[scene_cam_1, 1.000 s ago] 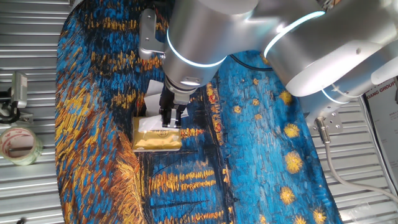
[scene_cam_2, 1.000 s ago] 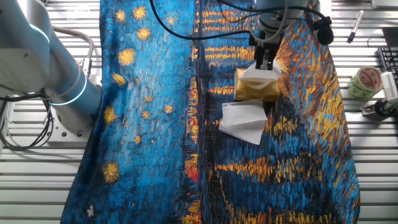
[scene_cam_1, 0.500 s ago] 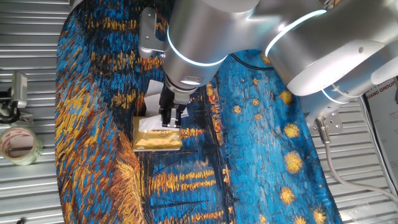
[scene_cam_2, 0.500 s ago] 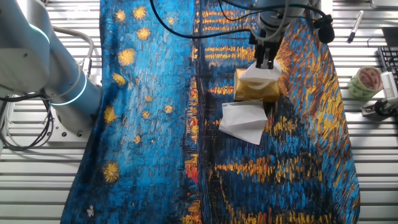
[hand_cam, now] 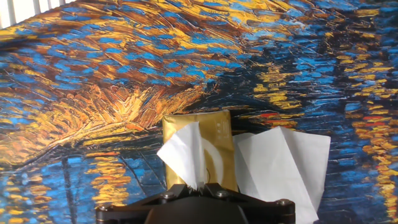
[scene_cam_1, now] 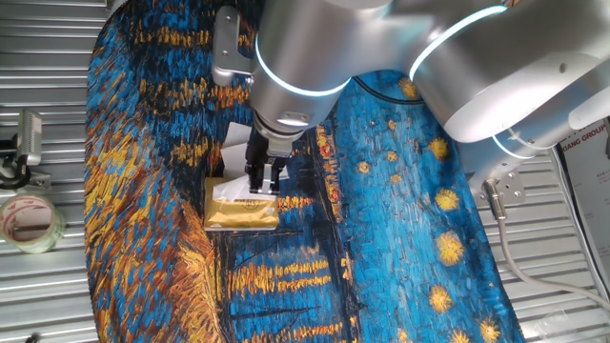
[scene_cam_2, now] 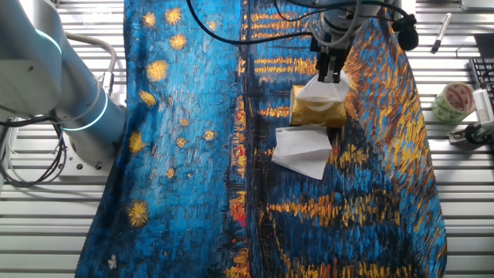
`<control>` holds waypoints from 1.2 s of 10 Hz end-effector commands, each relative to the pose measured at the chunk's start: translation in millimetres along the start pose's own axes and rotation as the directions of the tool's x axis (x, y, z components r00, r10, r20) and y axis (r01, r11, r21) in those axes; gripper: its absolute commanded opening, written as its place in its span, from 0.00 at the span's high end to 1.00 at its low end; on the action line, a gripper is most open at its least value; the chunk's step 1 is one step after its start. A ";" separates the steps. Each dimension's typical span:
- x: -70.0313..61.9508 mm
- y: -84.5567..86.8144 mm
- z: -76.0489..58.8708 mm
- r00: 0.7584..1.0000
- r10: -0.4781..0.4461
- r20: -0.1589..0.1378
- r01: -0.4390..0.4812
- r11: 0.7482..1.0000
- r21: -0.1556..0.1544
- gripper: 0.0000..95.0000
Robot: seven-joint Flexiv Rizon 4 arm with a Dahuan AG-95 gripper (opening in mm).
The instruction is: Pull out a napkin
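A gold tissue pack [hand_cam: 211,140] lies on the painted blue and orange cloth. From its slot a creased white napkin [hand_cam: 181,154] rises in a peak into my gripper [hand_cam: 198,186], which is shut on the napkin's top. In one fixed view the gripper [scene_cam_1: 262,187] stands just over the pack [scene_cam_1: 241,216], with the napkin [scene_cam_1: 232,193] white beneath the fingers. The other fixed view shows the gripper [scene_cam_2: 329,76] pinching the napkin [scene_cam_2: 324,91] above the pack [scene_cam_2: 316,114].
A flatter white sheet [scene_cam_2: 302,151] lies loose on the cloth beside the pack, also at the right of the hand view [hand_cam: 280,168]. A tape roll [scene_cam_2: 454,100] and a pen [scene_cam_2: 440,31] lie off the cloth. The arm's base [scene_cam_2: 73,96] stands beside the cloth.
The gripper has risen slightly, drawing the napkin a little taller out of the gold pack. The pack and the loose sheet have not moved.
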State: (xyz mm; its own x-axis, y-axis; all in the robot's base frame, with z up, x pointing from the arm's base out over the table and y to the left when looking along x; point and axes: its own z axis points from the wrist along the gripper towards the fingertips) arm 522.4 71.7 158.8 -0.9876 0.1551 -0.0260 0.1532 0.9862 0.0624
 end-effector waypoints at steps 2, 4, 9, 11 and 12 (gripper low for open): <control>0.5 1.3 -5.0 1.000 0.001 -0.004 -0.002 1.000 -0.001 1.00; 1.3 2.1 -7.6 1.000 0.002 -0.006 -0.002 1.000 -0.002 1.00; 3.7 4.5 -15.0 1.000 0.009 -0.013 -0.009 1.000 -0.008 1.00; 4.1 5.0 -16.3 1.000 0.009 -0.013 -0.009 1.000 -0.008 1.00; 4.5 5.3 -17.2 1.000 0.011 -0.013 -0.011 1.000 -0.008 1.00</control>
State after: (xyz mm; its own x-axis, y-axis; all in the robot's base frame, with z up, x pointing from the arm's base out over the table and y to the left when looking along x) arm 517.9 76.7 176.4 -0.9861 0.1658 -0.0114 0.1646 0.9838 0.0705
